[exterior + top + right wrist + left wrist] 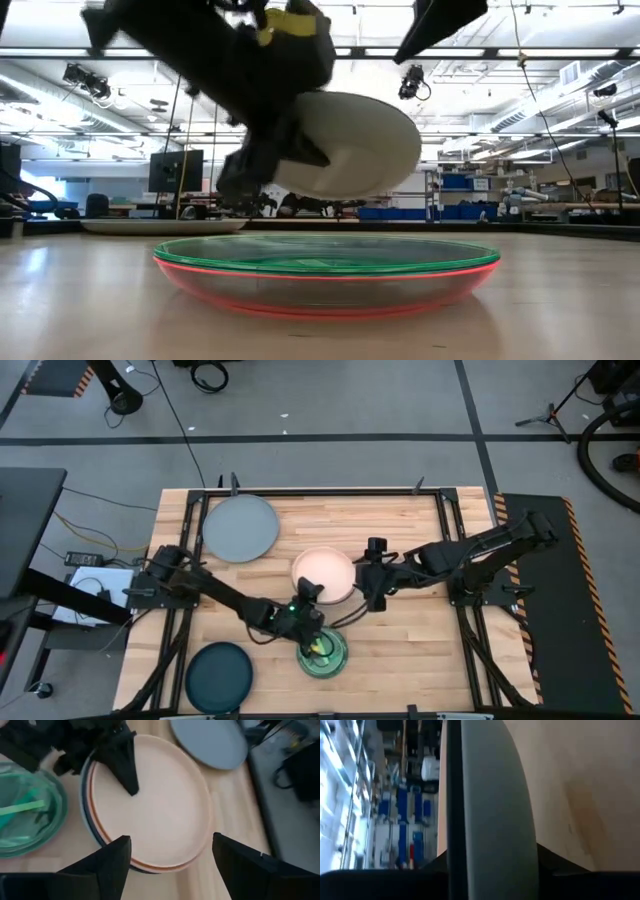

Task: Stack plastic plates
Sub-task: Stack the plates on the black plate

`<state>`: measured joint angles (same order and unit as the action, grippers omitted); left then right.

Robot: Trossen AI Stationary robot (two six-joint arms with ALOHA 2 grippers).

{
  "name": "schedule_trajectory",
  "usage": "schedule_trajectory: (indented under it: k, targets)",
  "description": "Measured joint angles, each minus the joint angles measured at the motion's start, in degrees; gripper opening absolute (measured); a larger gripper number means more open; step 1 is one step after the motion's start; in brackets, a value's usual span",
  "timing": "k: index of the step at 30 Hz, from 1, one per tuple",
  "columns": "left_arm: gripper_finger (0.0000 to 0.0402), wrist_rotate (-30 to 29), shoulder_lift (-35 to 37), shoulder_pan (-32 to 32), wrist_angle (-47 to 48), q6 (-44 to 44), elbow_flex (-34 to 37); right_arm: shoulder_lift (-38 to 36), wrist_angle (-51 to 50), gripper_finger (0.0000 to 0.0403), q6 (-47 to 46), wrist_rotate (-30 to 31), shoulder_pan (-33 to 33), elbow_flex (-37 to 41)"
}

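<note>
A grey plate [240, 528] lies alone at the far left of the bench [400, 650], well apart from both hands, and a dark teal plate [219, 676] sits at the near edge, off to the left of the left hand with bare wood between. The left hand [308, 596] is clenched on the rim of the peach plate [324, 573], which tops a small stack of plates showing blue and dark edges in the right wrist view and is lifted and tilted in the low view. Just below that hand a clear teal plate [322, 652] rests in a red one [330, 292], nearly under the raised stack. The right hand [374, 588] is released, fingers spread just off the stack's right rim, not touching. Open bench lies beyond it.
</note>
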<state>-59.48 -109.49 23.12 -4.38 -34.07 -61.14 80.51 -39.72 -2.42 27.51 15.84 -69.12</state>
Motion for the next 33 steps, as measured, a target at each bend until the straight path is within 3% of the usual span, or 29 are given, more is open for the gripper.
schedule_trajectory:
  k: [4, 9, 16, 20, 25, 28, 33]
  targets:
    - [0.0119, 0.5, 3.6, 2.0, 20.4, 12.9, -7.5, 0.0, -1.1, 0.0276, -1.4, 2.9, 0.8, -0.3]
    - [0.0119, 1.3, 5.1, 3.9, 45.9, 29.5, -19.0, 0.1, -3.8, 0.0272, -5.9, 2.2, 1.6, 0.7]
    - [0.0119, 6.7, 6.3, 5.6, 63.8, 43.8, -21.8, 0.1, -16.4, 0.0261, -12.8, 3.1, 1.6, 0.7]
    - [0.0118, 6.5, 6.4, 6.6, 69.8, 51.7, -20.8, 0.3, -17.6, 0.0243, -14.6, 3.2, -1.5, 2.7]
    - [0.0118, 7.5, 6.9, 9.1, 69.9, 57.0, -18.2, 1.0, -11.4, 0.0222, -14.6, -2.5, -4.6, 8.9]
    - [0.0118, 8.0, 7.1, 9.8, 70.9, 56.8, -18.4, 1.0, -9.1, 0.0208, -15.2, -4.2, -5.4, 11.1]
    - [0.0119, 7.3, 8.4, 6.1, 72.0, 50.9, -19.3, 0.9, -10.0, 0.0183, -15.5, -1.4, -6.4, 11.2]
